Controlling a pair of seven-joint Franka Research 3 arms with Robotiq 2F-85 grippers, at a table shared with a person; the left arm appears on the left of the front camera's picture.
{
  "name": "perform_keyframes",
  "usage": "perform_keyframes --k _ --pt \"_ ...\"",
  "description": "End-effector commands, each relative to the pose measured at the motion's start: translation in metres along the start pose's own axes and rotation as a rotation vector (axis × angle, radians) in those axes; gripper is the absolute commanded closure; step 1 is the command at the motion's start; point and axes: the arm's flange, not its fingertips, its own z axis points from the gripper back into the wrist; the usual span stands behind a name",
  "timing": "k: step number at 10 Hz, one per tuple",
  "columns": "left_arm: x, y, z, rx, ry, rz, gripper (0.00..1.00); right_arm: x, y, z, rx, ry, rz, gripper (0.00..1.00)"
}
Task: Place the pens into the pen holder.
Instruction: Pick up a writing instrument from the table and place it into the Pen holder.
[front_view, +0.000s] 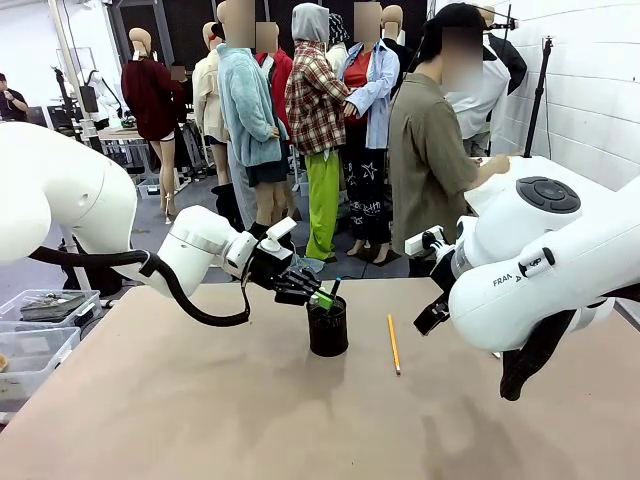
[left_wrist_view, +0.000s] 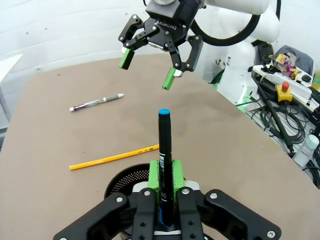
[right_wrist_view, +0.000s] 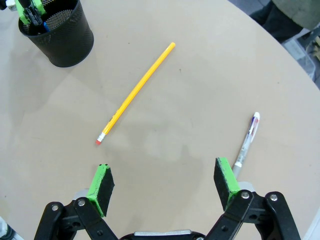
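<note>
Left gripper (left_wrist_view: 165, 172) is clamping its pads on a dark pen (left_wrist_view: 164, 142) with a blue end, holding it upright at the mouth of the black mesh pen holder (left_wrist_view: 121, 181), which is standing near the worktop's (left_wrist_view: 225, 150) far edge. Beside the pen holder a yellow pencil (left_wrist_view: 114, 158) is lying flat, and a pale pen (left_wrist_view: 96, 103) is lying farther toward the right edge. Right gripper (right_wrist_view: 164, 175) is hovering above these two with its jaws spread wide, holding nothing.
</note>
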Motion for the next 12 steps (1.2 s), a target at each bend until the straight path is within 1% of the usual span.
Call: perform_keyframes --k 1,2,3,5,6,8,9,10,12 --pt "0.004 0.001 0.001 -0.003 0.027 0.025 0.66 0.0 0.0 0.0 0.001 0.0 0.0 0.0" --pt "0.003 0.001 0.001 -0.003 0.027 0.028 0.46 0.0 0.0 0.0 0.001 0.0 0.0 0.0" --pt "0.005 0.001 0.003 -0.001 0.033 0.054 0.37 0.0 0.0 0.0 0.001 0.0 0.0 0.0" --pt "0.016 -0.01 0.009 0.043 0.047 0.03 0.37 0.0 0.0 0.0 0.001 0.0 0.0 0.0" --pt "0.026 -0.019 0.016 0.087 0.07 0.025 0.37 0.0 0.0 0.0 0.001 0.0 0.0 0.0" --pt "0.052 -0.047 0.042 0.22 0.142 0.088 0.37 0.0 0.0 0.0 0.001 0.0 0.0 0.0" --pt "0.068 -0.07 0.061 0.319 0.205 0.164 0.37 0.0 0.0 0.0 0.001 0.0 0.0 0.0" --pt "0.081 -0.087 0.077 0.397 0.295 0.292 0.37 0.0 0.0 0.0 0.001 0.0 0.0 0.0" --pt "0.102 -0.12 0.102 0.469 0.383 0.45 0.37 0.0 0.0 0.0 0.001 0.0 0.0 0.0"
